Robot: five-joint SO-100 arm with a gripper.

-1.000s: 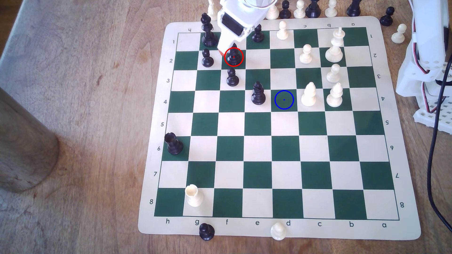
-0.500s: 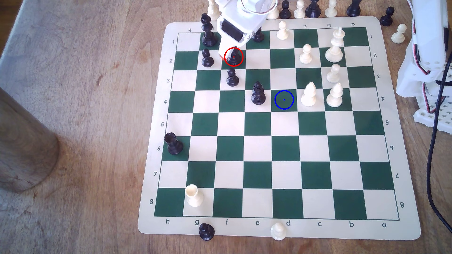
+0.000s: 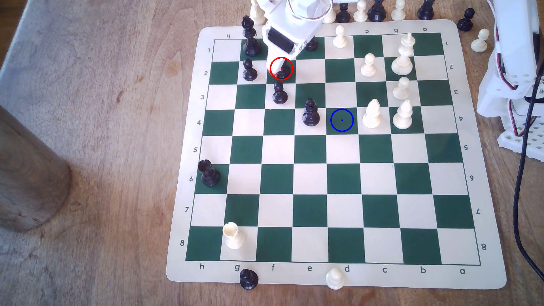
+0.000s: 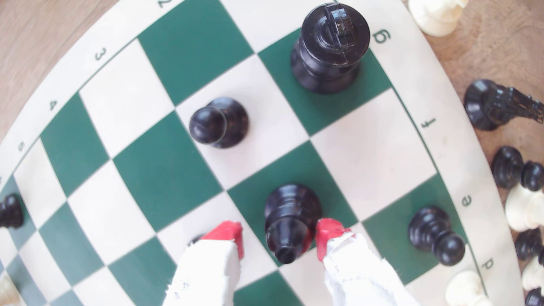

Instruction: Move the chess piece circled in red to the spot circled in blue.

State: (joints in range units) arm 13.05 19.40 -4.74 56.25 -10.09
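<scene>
1. Your claw (image 4: pixel 279 235) stands open astride the black piece (image 4: pixel 290 217): one red tip touches or nearly touches its head, the other stands off, and nothing is gripped yet.
2. That piece (image 3: pixel 282 72) sits inside the red ring; the blue-ringed square (image 3: pixel 341 120) lies toward 4 o'clock from it in the exterior view.
3. Judge it a light, rigid plastic piece, glossy and probably slippery. Its head tapers, so pinch lower, at the collar, or it may squirt out.
4. The board (image 3: pixel 482 273) looks like a thin flat mat on a wooden table (image 3: pixel 103 176).
5. Room is tight: a pawn (image 3: pixel 279 93) at 6 o'clock, and a slit-headed bishop (image 3: pixel 310 113) just beside the target. Lift clear first.
</scene>
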